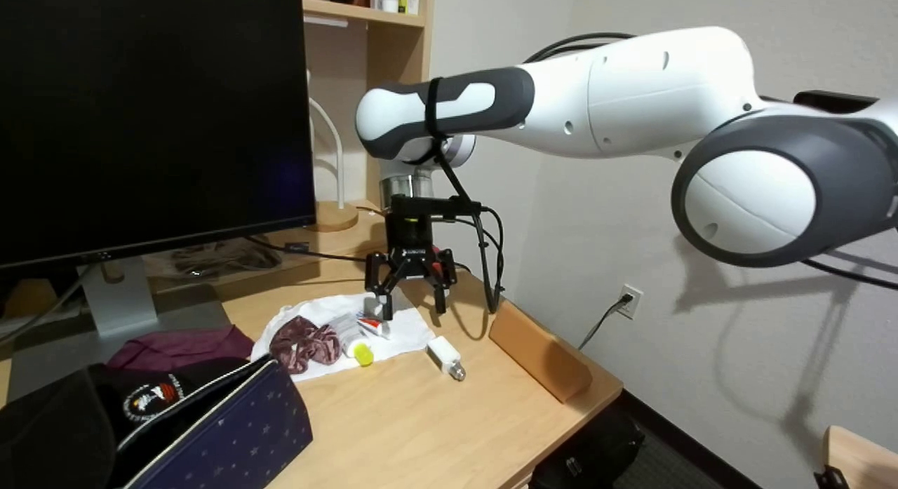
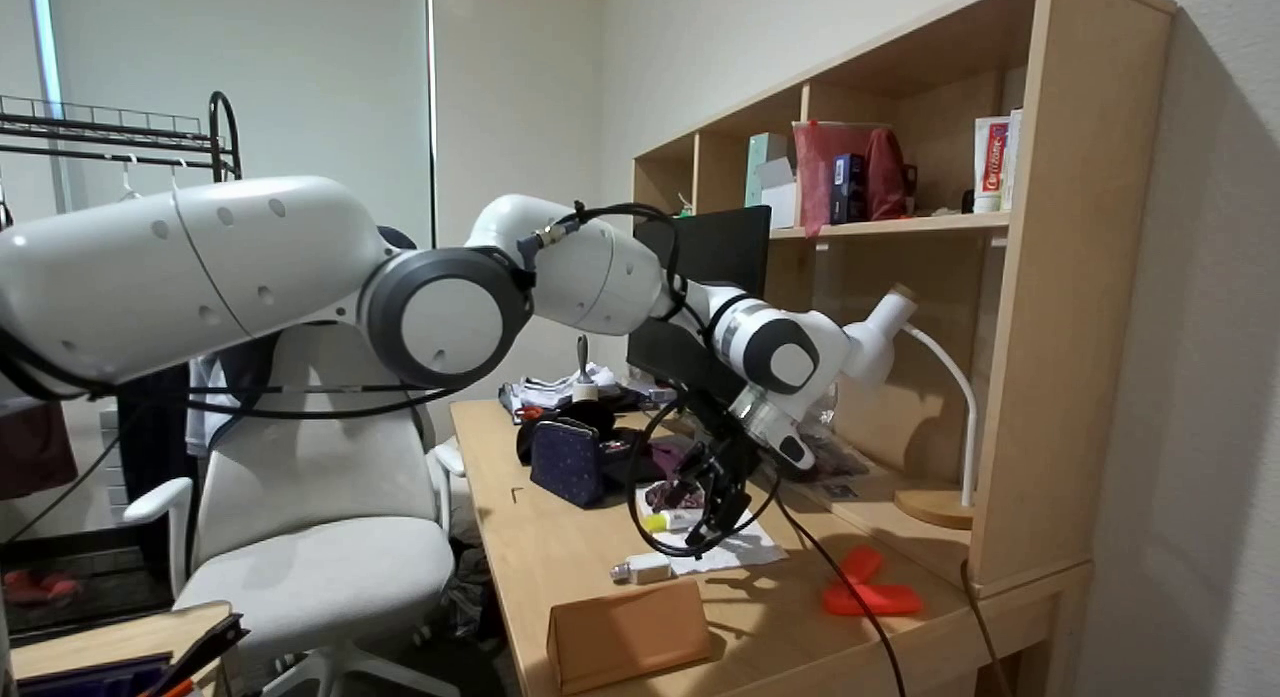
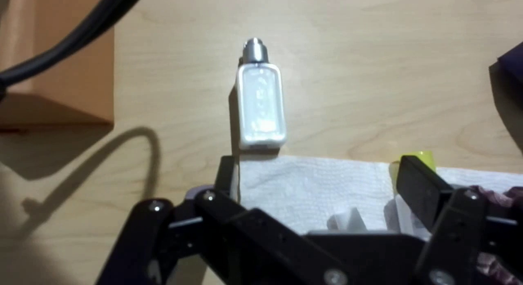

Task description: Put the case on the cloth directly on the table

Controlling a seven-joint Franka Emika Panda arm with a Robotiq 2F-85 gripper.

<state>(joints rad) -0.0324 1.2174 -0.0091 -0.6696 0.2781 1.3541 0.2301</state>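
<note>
The tan-brown case [image 1: 537, 352] lies directly on the wooden table [image 1: 393, 426], close to its edge and apart from the white cloth [image 1: 414, 335]. In an exterior view, the case [image 2: 630, 632] shows a wedge-like end. Part of the case [image 3: 69, 72] fills the upper left of the wrist view, crossed by a black cable. My gripper [image 1: 414, 310] hangs above the cloth, its jaws wide apart. Between its fingertips, the wrist view shows only the cloth [image 3: 302, 182] and small items lying below.
A white bottle [image 3: 261, 105] with a silver cap lies beside the cloth. On the cloth rest a maroon scrunchie [image 1: 305, 345] and a tube with a yellow cap [image 1: 363, 354]. A dark starry pouch [image 1: 238, 433], a monitor [image 1: 154, 124] and a red object [image 2: 870, 597] are nearby.
</note>
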